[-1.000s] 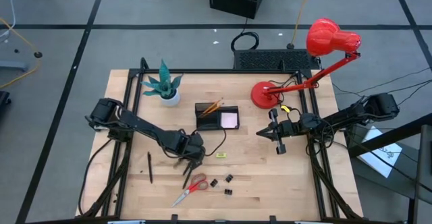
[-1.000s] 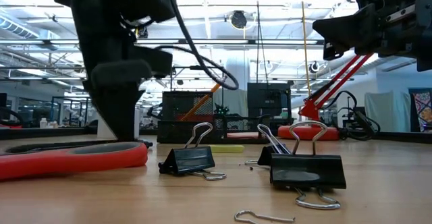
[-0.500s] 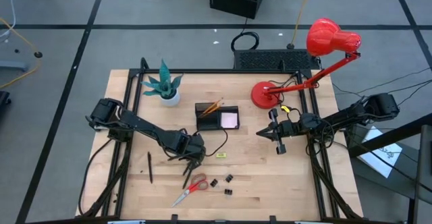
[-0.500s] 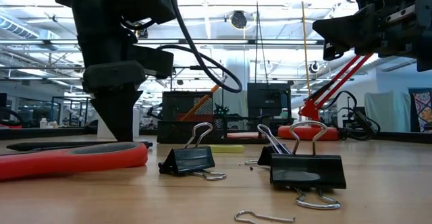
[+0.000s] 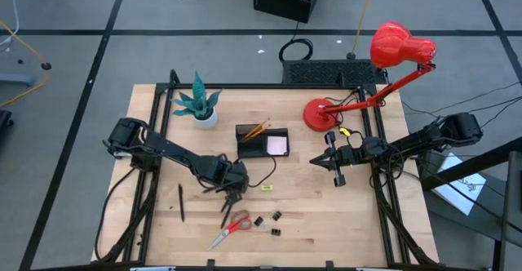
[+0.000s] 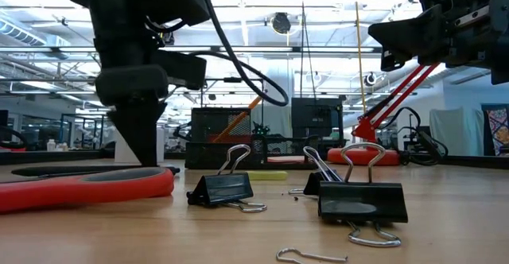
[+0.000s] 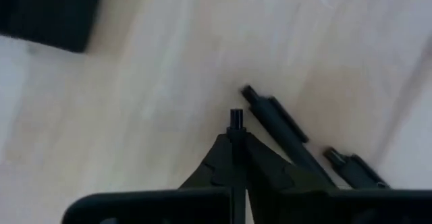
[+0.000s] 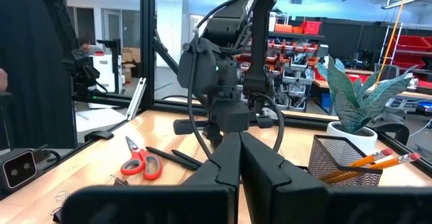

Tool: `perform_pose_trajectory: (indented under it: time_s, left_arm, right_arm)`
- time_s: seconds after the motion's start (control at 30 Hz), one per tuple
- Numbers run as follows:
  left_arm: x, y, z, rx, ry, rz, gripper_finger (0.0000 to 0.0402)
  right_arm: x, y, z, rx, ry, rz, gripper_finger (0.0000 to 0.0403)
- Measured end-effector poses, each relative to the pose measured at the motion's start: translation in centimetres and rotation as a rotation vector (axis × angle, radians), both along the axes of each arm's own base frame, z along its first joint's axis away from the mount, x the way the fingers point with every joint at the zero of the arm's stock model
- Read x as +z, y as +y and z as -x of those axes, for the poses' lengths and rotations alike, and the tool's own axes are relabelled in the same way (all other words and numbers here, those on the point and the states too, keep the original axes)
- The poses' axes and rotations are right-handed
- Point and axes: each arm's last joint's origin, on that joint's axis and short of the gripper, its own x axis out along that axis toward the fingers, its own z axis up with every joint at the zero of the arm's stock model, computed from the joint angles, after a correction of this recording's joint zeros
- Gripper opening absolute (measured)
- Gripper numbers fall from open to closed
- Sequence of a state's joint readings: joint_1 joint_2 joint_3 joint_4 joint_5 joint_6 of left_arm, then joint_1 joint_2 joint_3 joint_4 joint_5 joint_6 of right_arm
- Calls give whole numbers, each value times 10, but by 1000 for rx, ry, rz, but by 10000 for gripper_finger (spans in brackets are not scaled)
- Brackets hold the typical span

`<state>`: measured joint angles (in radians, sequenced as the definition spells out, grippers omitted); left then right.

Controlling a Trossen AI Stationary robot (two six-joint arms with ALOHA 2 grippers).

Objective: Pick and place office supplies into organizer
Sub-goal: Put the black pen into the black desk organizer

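Left gripper point(image 5: 232, 196) has snapped closed since a second ago, pinching a black pen point(image 7: 235, 118) at the table; I see organizer point(image 5: 262, 142) at its 1 o'clock. Right gripper point(image 5: 338, 173) closed, empty.

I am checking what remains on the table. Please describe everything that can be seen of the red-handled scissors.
The scissors lie flat on the wooden table, near its front edge, not yet in the organizer. They have two red, plastic-looking handle loops and pale metal blades that look closed, pointing toward the table's front left. The shut left gripper stands just behind the handles, not holding them. Small black binder clips lie apart to their right. In the low view a red handle rests on the wood.
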<state>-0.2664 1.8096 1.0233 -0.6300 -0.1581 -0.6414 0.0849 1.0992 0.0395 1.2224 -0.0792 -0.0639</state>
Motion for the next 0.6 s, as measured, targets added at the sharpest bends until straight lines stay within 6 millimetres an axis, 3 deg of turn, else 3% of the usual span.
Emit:
perform_pose_trajectory:
  time_s: [0.17, 0.37, 0.6]
  left_arm:
    - [9, 4, 3, -11, -32, -77, 32]
    - [29, 9, 5, -26, -113, -139, 25]
    - [72, 15, 8, -53, -313, -183, 11]
  right_arm:
    - [0, 0, 0, 0, 1, 0, 4]
    - [0, 0, 0, 0, 0, 0, 4]
    - [0, 0, 0, 0, 0, 0, 4]
